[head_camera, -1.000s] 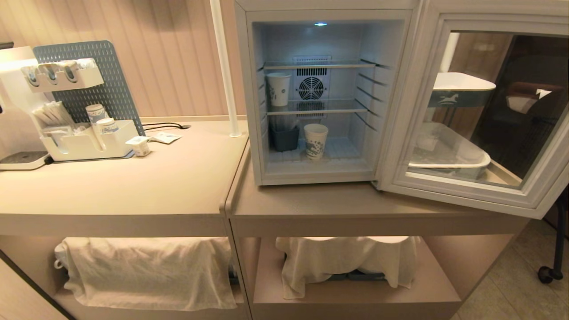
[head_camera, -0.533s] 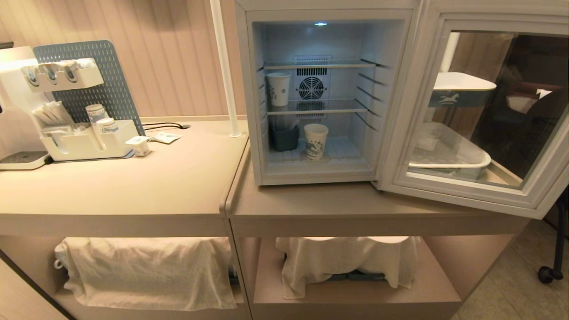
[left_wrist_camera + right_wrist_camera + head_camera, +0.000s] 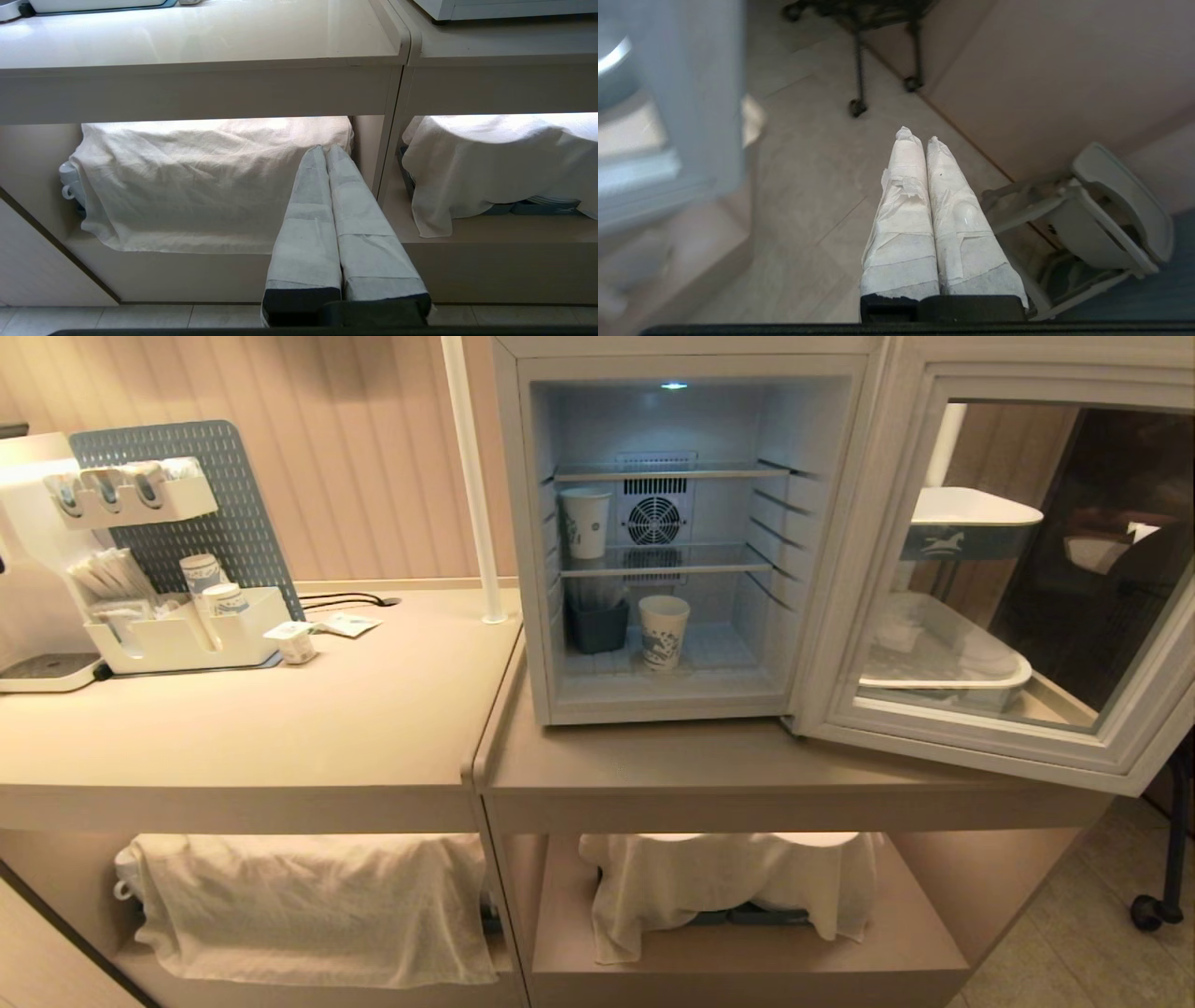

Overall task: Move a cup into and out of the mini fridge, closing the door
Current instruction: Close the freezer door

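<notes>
There, the mini fridge (image 3: 686, 537) stood on the counter (image 3: 728, 765) with the door (image 3: 1018, 569) swung wide open, the cup (image 3: 663, 632) upright on its floor beside a dark container (image 3: 597, 625), another paper cup (image 3: 585, 523) on the middle shelf, left gripper (image 3: 325, 150) pressed together and empty before a cloth-draped lower shelf (image 3: 210, 182), right gripper (image 3: 918, 139) likewise together and empty over the floor beside the door.

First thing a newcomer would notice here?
The mini fridge on the right counter, lit inside, its door swung wide to the right. Inside, the cup stands on the floor beside a dark tub, with another paper cup on the shelf above. Neither arm shows in the head view; the right gripper is shut beside the door's edge.
</notes>
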Available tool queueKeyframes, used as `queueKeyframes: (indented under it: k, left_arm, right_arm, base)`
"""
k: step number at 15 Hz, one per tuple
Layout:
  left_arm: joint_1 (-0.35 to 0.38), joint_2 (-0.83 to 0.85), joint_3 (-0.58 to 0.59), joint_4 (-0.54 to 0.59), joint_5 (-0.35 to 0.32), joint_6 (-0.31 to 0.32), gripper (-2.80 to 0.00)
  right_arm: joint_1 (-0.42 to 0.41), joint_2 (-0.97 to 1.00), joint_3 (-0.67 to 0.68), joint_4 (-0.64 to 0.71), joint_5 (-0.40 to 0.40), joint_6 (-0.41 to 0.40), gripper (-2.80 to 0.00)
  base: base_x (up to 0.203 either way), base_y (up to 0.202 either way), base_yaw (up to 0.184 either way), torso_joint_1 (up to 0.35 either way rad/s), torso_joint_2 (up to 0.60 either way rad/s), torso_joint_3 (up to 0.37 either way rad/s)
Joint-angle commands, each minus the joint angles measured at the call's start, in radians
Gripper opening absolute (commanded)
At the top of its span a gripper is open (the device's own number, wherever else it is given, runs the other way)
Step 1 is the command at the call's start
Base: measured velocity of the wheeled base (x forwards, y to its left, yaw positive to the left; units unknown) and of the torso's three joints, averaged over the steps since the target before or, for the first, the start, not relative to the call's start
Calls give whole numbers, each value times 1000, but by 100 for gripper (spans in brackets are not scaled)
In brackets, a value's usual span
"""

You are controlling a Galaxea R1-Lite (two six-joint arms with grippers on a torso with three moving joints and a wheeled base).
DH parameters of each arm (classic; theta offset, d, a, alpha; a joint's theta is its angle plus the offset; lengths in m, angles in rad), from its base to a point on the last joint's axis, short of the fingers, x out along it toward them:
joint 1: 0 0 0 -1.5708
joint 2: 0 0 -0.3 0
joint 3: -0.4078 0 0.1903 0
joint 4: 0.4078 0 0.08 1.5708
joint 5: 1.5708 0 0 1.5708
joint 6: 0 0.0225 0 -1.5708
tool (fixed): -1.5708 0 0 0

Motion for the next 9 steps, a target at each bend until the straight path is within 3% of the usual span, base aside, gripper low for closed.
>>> queueKeyframes:
  k: [1,5,9]
  left_arm:
    - [0,0,2,0,1,0,-280]
    - [0,0,2,0,1,0,-280]
    - [0,1,2,0,1,0,-280]
  right_arm:
    - [-37,107,-42,-36,-12,-6,-280]
    - [-150,252,-204,-86,-25,-32,-280]
    - [-197,367,-336,-120,-20,-39,-280]
  base:
    - [0,0,0,0,0,0]
    - [0,0,0,0,0,0]
    - [0,0,0,0,0,0]
